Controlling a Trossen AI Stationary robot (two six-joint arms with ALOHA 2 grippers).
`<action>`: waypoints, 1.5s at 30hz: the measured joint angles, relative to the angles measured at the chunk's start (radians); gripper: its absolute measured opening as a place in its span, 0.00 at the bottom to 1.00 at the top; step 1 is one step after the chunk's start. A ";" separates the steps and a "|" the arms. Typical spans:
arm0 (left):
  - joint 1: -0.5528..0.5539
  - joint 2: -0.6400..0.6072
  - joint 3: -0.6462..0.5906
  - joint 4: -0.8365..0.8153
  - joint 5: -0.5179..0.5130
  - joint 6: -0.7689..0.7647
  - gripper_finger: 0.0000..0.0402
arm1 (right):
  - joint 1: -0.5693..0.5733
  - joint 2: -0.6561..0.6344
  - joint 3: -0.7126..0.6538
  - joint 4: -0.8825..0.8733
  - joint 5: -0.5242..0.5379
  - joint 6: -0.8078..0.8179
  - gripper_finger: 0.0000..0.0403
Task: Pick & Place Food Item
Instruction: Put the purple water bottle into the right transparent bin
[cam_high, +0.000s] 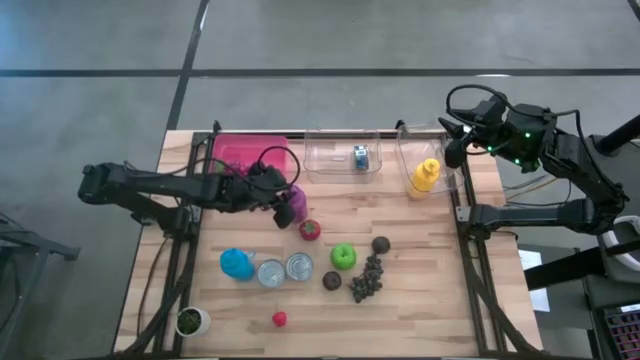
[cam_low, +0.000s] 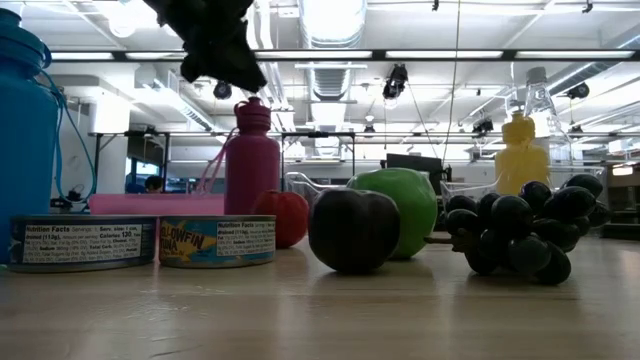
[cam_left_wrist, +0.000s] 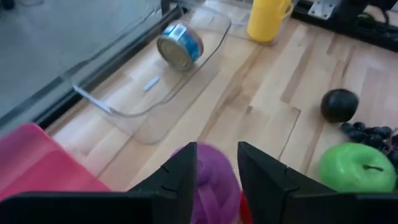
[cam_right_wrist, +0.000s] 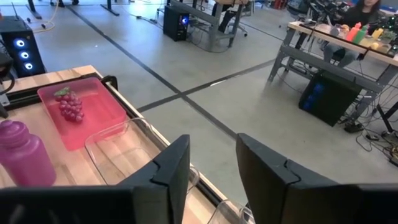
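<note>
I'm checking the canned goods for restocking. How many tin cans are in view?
3. Two silver tin cans stand side by side near the table's front, one beside the blue bottle, the other just right of it. A third blue-labelled can lies in the middle clear plastic bin.

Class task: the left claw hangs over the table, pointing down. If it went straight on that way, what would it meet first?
Most likely the magenta bottle: it sits right below the left claw, between its open fingers. Exact depth is unclear, so contact with the cap is a guess.
</note>
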 joint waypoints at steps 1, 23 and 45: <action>0.000 0.000 0.007 0.000 0.000 0.010 0.30 | 0.000 0.000 0.000 0.000 0.000 0.000 0.33; 0.006 0.000 -0.083 0.048 -0.031 -0.057 0.30 | 0.000 0.000 0.000 0.000 0.000 0.000 0.29; 0.006 0.001 -0.082 0.116 -0.031 0.032 0.30 | 0.000 0.000 0.000 0.000 0.000 0.053 0.31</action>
